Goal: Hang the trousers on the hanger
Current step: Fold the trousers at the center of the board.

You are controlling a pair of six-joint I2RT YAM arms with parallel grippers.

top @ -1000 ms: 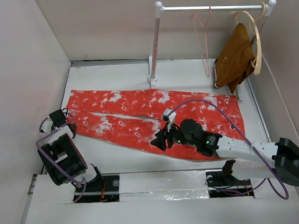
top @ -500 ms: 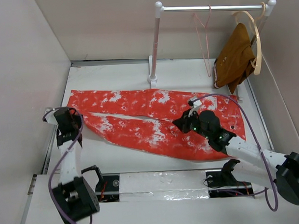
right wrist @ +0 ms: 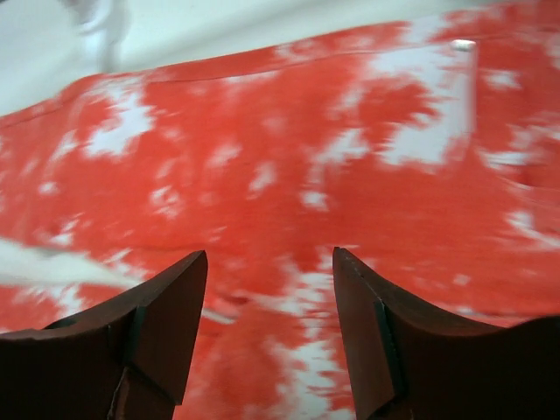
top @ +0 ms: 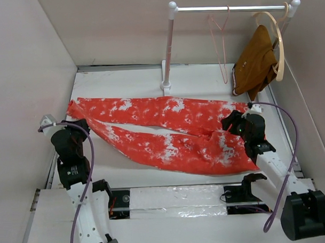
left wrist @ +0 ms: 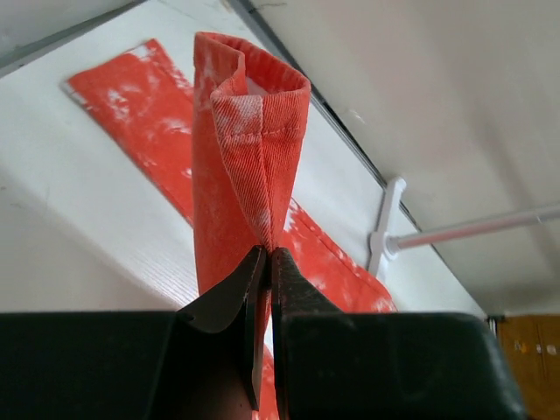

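two left fingers (left wrist: 229,299) pinch trousers (left wrist: 249,149) cuff, unclear overhead

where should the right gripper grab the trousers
Probably the waistband at the right end, coming down from above with the open right gripper: the trousers lie flat there, so the edge is the pinchable part. The left gripper holds a leg cuff.

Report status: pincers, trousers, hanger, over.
Left pincer shut on trousers cuff, held up. Right pincer open over the waist end. Rest flat on table. Hanger on rail, brown garment beside it.
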